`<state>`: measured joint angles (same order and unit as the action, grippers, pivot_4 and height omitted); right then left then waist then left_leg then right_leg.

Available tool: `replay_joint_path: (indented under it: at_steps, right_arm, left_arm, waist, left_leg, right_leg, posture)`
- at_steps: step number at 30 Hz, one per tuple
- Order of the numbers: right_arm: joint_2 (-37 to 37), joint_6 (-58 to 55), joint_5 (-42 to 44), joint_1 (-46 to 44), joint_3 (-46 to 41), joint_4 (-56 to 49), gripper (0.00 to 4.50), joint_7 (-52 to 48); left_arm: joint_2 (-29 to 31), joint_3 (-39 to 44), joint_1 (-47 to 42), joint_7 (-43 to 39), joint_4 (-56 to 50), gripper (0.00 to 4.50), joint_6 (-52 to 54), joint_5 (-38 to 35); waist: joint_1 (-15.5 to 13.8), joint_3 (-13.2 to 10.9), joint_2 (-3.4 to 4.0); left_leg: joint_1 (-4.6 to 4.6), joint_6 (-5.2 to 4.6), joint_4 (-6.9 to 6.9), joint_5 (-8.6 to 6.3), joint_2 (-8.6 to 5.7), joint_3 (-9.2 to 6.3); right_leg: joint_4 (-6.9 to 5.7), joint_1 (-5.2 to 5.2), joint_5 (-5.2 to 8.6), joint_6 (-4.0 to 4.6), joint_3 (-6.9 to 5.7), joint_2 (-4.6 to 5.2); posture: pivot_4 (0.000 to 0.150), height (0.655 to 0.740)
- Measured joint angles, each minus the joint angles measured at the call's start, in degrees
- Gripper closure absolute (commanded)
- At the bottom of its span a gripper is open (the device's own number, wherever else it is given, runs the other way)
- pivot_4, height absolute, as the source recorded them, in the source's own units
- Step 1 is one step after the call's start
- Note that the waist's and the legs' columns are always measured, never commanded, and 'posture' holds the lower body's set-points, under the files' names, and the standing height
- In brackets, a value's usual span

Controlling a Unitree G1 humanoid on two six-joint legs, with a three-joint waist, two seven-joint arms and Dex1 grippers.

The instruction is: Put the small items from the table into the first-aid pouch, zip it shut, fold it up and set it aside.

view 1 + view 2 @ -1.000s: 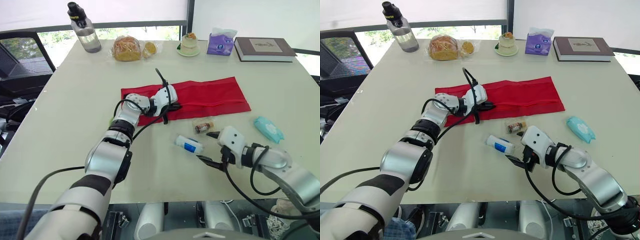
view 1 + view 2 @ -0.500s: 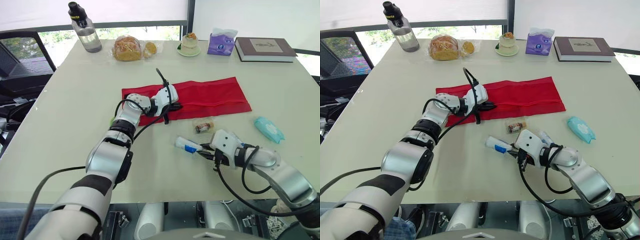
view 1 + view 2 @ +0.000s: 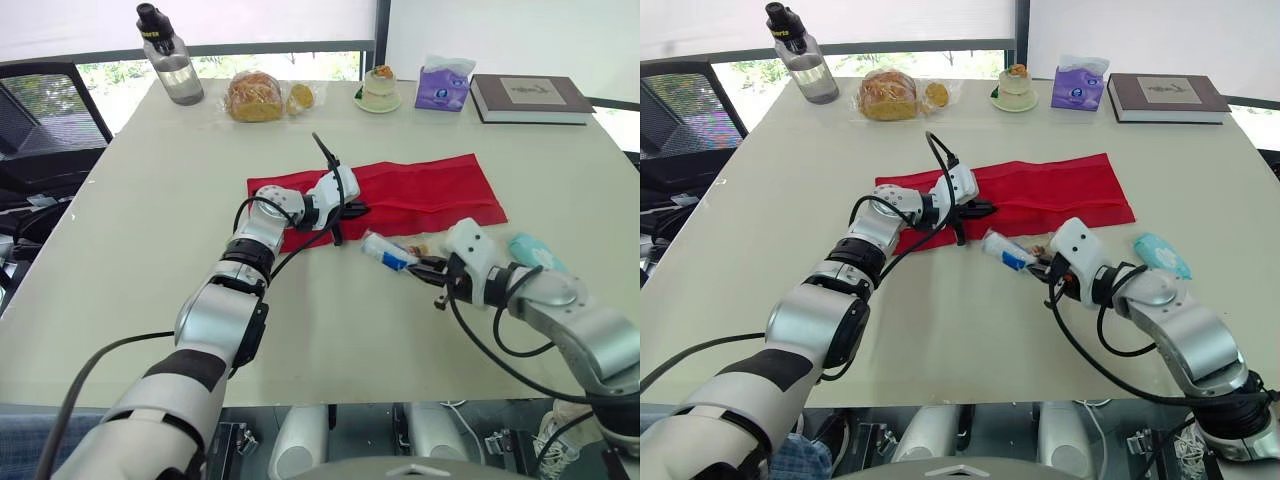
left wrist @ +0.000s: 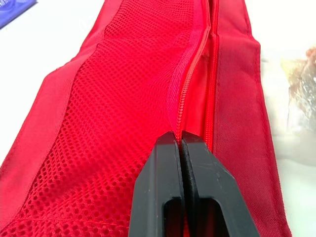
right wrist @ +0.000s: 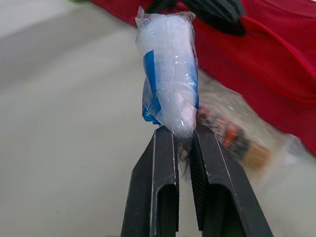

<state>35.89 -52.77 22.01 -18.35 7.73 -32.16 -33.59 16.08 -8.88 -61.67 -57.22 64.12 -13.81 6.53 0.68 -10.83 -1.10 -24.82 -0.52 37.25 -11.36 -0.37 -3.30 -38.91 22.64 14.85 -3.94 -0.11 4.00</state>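
At mid-table the red pouch is lying flat and unfolded, and the left gripper is pinching its zipper with fingers pressed together. Just off the pouch's near edge, the right gripper is clamping a wrapped roll above a small packet, with bare tabletop lying nearer.

Head stereo overhead; wrists near pouch

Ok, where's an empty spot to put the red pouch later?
The table is bare on the left, in front of the water bottle, and between the book and the teal packet. It's crowded in front of the red pouch, around the wrapped roll.
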Motion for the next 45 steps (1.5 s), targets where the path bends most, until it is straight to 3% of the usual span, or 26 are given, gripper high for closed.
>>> replay_joint_path:
  at_steps: [14, 31, 42, 45]
  right_arm:
    - [-1.6, -7.5, -8.5, -14.6, 8.1, 15.0, 4.44, 5.7]
    - [-19.0, -1.5, -15.0, -21.8, 7.8, 32.2, 4.44, 13.2]
    - [-26.2, 1.5, -17.3, -24.3, 6.0, 38.8, 4.44, 15.7]
    - [-27.0, 1.5, -17.5, -24.2, 5.8, 38.9, 3.29, 15.8]
  left_arm:
    - [-2.6, 0.1, 1.0, 0.2, -4.5, 4.5, 1.6, -1.3]
    - [-5.8, 0.0, 4.1, 3.0, -12.3, 4.5, 7.5, -3.0]
    - [-6.4, 0.4, 5.6, 4.1, -15.4, 4.5, 9.3, -3.6]
    - [-6.5, 0.4, 5.7, 4.5, -15.7, 4.5, 9.5, -3.6]
  waist:
    - [0.0, 0.0, 0.01]
    - [0.4, 0.0, 0.04]
    - [0.5, 0.0, 0.07]
    - [0.6, 0.0, 0.07]
  left_leg:
    - [-0.06, 0.0, -0.03, 0.0, -0.06, 0.0]
    - [-0.02, 0.0, -0.08, 0.0, -0.06, 0.02]
    - [0.01, 0.0, -0.1, 0.01, -0.05, 0.01]
    - [0.01, 0.0, -0.1, 0.01, -0.05, 0.0]
  right_leg:
    - [0.01, 0.05, 0.0, 0.01, 0.01, 0.04]
    - [-0.06, 0.11, -0.01, 0.01, 0.05, 0.01]
    - [-0.08, 0.12, -0.01, 0.02, 0.05, -0.01]
    - [-0.1, 0.12, -0.01, 0.02, 0.05, -0.01]
  posture:
    - [0.15, 0.7332]
    - [0.15, 0.7332]
    - [0.15, 0.7332]
    - [0.15, 0.7332]
